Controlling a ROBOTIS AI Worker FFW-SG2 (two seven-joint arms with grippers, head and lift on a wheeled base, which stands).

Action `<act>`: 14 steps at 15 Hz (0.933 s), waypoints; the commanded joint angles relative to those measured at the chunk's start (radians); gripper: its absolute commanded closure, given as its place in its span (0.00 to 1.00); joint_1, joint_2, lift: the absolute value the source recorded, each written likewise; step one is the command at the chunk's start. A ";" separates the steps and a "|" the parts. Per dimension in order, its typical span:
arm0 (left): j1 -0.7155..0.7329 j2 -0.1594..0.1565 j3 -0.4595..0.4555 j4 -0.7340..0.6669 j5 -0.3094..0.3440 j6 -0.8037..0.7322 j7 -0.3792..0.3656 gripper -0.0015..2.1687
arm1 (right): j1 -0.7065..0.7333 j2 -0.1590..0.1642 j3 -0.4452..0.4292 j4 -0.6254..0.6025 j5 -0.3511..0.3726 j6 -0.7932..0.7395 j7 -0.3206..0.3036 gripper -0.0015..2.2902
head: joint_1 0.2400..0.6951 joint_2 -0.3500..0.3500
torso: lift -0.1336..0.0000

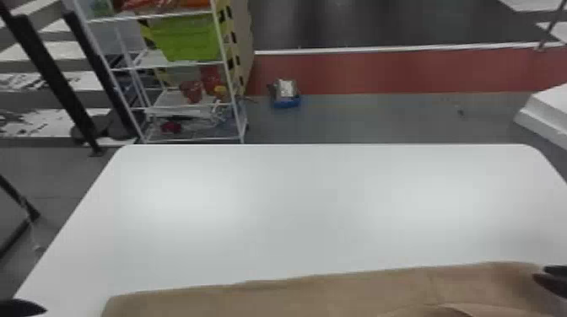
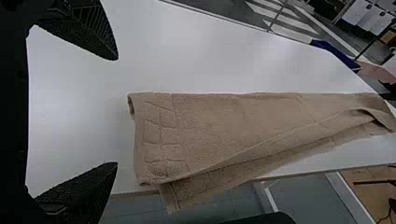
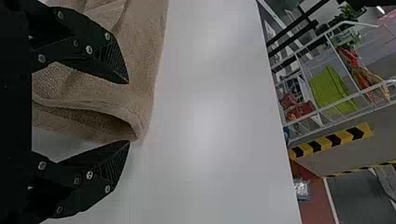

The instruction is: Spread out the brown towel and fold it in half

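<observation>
On the white table [image 1: 295, 202], the brown towel [image 1: 320, 295] lies partly folded. At its opposite ends, the left gripper [image 1: 23, 307] and right gripper [image 1: 539, 273] are both open.

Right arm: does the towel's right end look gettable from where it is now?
Likely yes. The right end effector is open, with that end of the brown towel showing between its fingers and nothing seen blocking it. Whether it's low enough to pinch, can't tell.
</observation>
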 commanded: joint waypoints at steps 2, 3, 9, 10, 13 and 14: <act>0.000 -0.001 0.002 -0.001 0.002 -0.003 0.003 0.04 | -0.003 -0.001 0.018 0.006 0.002 0.012 0.008 0.26 | 1.00 0.68 | 0.07; 0.000 -0.001 0.002 -0.001 0.002 -0.003 0.008 0.04 | -0.003 0.001 0.020 0.007 0.004 0.012 0.008 0.26 | 1.00 0.69 | 0.07; 0.000 -0.003 -0.006 0.012 0.090 0.012 0.052 0.05 | -0.014 0.001 0.023 0.015 -0.001 -0.012 0.008 0.36 | 1.00 0.70 | 0.07; -0.002 -0.001 -0.011 0.024 0.095 0.018 0.071 0.06 | -0.014 0.001 0.023 0.021 0.001 -0.021 0.008 0.36 | 1.00 0.70 | 0.07; -0.005 0.005 -0.041 0.047 0.121 0.135 0.126 0.07 | -0.014 0.007 0.026 0.041 0.004 -0.068 0.008 0.45 | 1.00 0.70 | 0.07; -0.006 0.012 -0.051 0.052 0.146 0.230 0.127 0.07 | -0.014 0.007 0.026 0.049 0.004 -0.080 0.008 0.56 | 1.00 0.70 | 0.07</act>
